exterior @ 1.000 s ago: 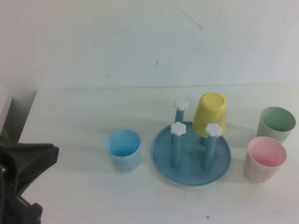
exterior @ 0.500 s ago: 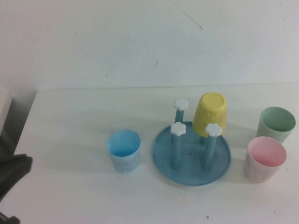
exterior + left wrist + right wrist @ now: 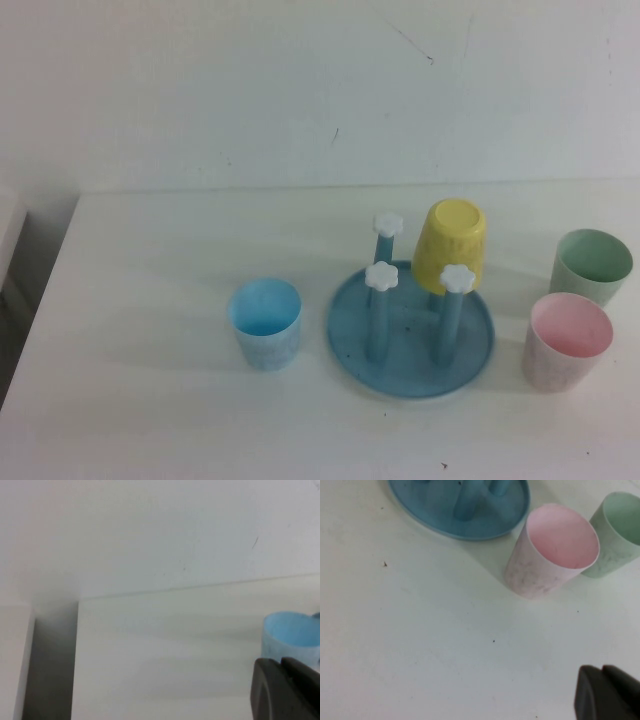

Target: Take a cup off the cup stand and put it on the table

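Cup (image 3: 265, 322) stands unmarked on table (image 3: 150, 400); left gripper (image 3: 287, 690), right gripper (image 3: 607, 692) off-table.

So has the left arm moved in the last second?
Yes. It has pulled back off the lower-left of the high view, away from the blue cup, which stands upright on the table left of the cup stand. Neither gripper shows there now.

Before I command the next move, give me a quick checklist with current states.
1. The cup upright on the table, off the cup stand: ok.
2. Cup apart from the stand: ok.
3. Yellow cup upside down on the stand: ok.
4. Pink cup and green cup upright beside the stand: ok.
5. Left gripper near the cup, jaw state: closed.
6. Right gripper near the pink cup, jaw state: closed.
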{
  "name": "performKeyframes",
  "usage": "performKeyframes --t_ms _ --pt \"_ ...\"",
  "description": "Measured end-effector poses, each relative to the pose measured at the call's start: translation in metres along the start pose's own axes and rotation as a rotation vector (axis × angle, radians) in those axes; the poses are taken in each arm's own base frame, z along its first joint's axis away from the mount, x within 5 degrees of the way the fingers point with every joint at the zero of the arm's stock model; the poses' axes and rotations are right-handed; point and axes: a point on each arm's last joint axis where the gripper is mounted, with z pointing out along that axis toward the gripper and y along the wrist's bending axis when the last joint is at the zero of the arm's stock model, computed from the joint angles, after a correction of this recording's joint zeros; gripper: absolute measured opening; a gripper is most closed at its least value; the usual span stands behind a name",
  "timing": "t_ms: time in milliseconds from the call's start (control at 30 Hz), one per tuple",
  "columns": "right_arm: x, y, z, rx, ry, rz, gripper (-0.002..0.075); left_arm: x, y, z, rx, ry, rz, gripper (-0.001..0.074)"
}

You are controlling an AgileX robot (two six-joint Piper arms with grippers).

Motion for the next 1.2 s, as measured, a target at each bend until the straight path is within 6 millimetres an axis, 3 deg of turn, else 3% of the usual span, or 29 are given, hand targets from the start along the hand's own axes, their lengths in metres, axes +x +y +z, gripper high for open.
performKeyframes --t_ms 133,333,1200 --pt "0.000 0.000 0.000 0.000 0.001 0.000 -0.0003 0.039 0.005 0.002 -0.045 0.038 -0.021 -0.0001" --pt "0.000 0.000 0.000 -0.001 0.001 0.001 -0.0003 0.074 0.008 0.004 -0.059 0.076 -0.063 -0.0001" --pt "0.003 0.001 0.000 -0.015 0.029 0.006 -0.0003 0.078 0.009 0.004 -0.077 0.121 -0.120 -0.0001"
